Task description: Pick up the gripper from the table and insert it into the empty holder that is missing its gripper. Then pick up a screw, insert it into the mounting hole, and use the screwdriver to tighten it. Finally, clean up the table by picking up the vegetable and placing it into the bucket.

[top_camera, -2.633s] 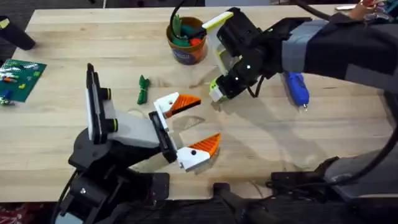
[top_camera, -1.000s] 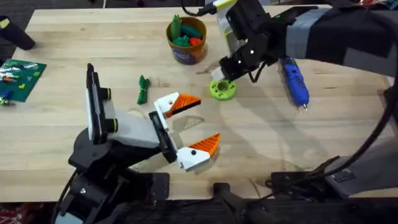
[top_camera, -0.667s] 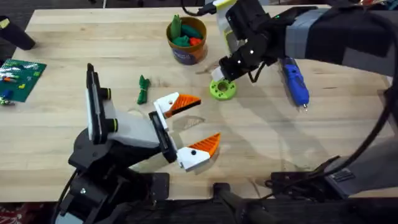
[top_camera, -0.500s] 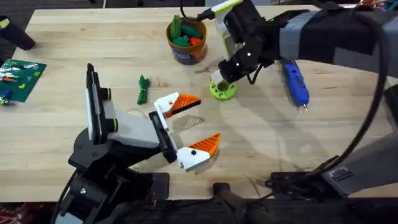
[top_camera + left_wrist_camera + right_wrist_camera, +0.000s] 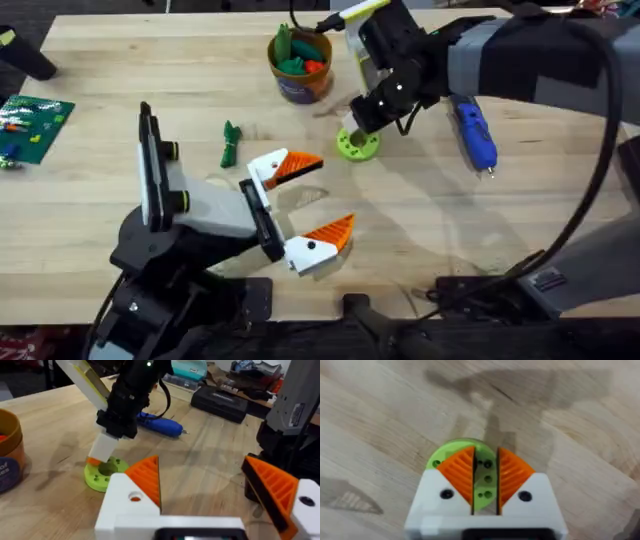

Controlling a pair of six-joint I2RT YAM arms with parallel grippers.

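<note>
A lime-green round piece (image 5: 360, 148) with small holes lies flat on the table just right of centre. My right gripper (image 5: 352, 132) stands tip-down on it. In the right wrist view its orange pads (image 5: 462, 472) are closed to a narrow slot filled by a green part of the piece (image 5: 455, 449). The left wrist view shows that finger (image 5: 102, 452) resting on the disc (image 5: 107, 474). My left gripper (image 5: 315, 200) hovers open and empty near the front. The blue screwdriver (image 5: 475, 135) lies to the right. The slim dark-green vegetable (image 5: 230, 143) lies left of centre. The bucket (image 5: 298, 85) stands at the back, holding toy pieces. The screw is out of view.
A green circuit board (image 5: 32, 125) lies at the far left edge, with a black object (image 5: 25, 55) behind it. A black case (image 5: 220, 402) sits beyond the screwdriver (image 5: 157, 424). Bare wood stretches across the front right.
The right gripper stayed low at the lime-green piece on the table, shifted back a little and closed further on it. The left arm has not moved.
</note>
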